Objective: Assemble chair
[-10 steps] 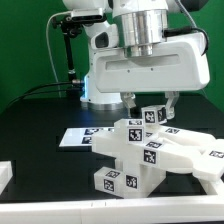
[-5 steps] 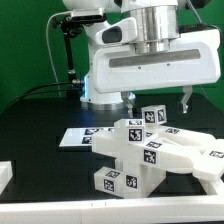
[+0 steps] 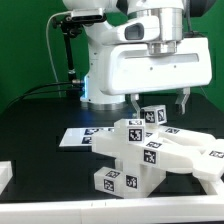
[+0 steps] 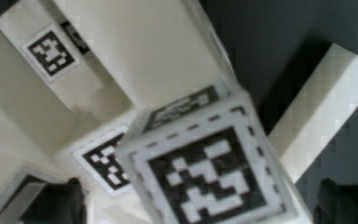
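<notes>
1. Two fingers of the gripper (image 3: 158,98) hang spread apart, one on the exterior view's left at about the block's near edge, the other (image 3: 184,100) further to the exterior view's right. A small block sits between them, not yet gripped; the jaws are released.
2. In the gap stands a small tagged block (image 3: 153,115), the topmost part of the chair (image 3: 150,150). Fingertips reach just below the block's top; contact cannot be confirmed from the exterior view.
3. Wrist view agrees: the block's tagged top face (image 4: 202,165) fills the lower middle of the picture, very close beneath the camera, with dark fingers showing at both bottom corners. No finger is seen pressing on the block.
4. Key relation: the block lies straight below the hand, offset toward the left finger of the exterior view rather than centred in the gap. Judgement: a small shift to the exterior view's left would centre it.
5. The block reads roughly cubic, so no long axis governs grip direction; its faces look slightly turned against the finger line.
6. Below the block, the joined white pieces spread out: a long slotted frame (image 3: 185,152) runs toward the exterior view's right, and a tagged lower block (image 3: 110,180) sits near the front.
7. Behind the chair, the marker board (image 3: 78,136) lies flat on the black table (image 3: 35,115).
</notes>
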Motion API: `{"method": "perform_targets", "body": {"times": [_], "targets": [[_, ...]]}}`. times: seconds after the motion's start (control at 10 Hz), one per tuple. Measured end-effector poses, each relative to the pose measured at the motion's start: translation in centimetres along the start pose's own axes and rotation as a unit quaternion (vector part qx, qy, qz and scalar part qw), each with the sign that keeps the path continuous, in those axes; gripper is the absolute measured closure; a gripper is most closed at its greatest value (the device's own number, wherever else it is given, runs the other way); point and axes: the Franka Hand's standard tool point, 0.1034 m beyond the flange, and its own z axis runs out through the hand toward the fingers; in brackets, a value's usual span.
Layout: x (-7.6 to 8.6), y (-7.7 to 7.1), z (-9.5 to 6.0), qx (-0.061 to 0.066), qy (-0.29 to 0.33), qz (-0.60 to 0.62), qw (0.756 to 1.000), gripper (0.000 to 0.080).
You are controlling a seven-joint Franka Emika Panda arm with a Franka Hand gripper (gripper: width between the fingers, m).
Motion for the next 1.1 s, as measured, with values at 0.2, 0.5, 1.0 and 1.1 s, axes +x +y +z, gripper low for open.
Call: {"method": "perform_targets", "body": {"times": [0.2, 0.5, 1.0, 1.1], "targets": [[-0.1, 0.0, 0.1, -0.004, -0.003, -0.07, 0.998, 0.0151], [-0.8, -2.3, 0.2, 0.012, -0.031, -0.057, 0.998, 0.0151], [-0.9, -2.1, 0.3, 0.009, -0.029, -0.008, 1.0, 0.0426], [-0.9, -2.2, 0.3, 0.008, -0.029, 0.038, 0.999, 0.0531]]}}
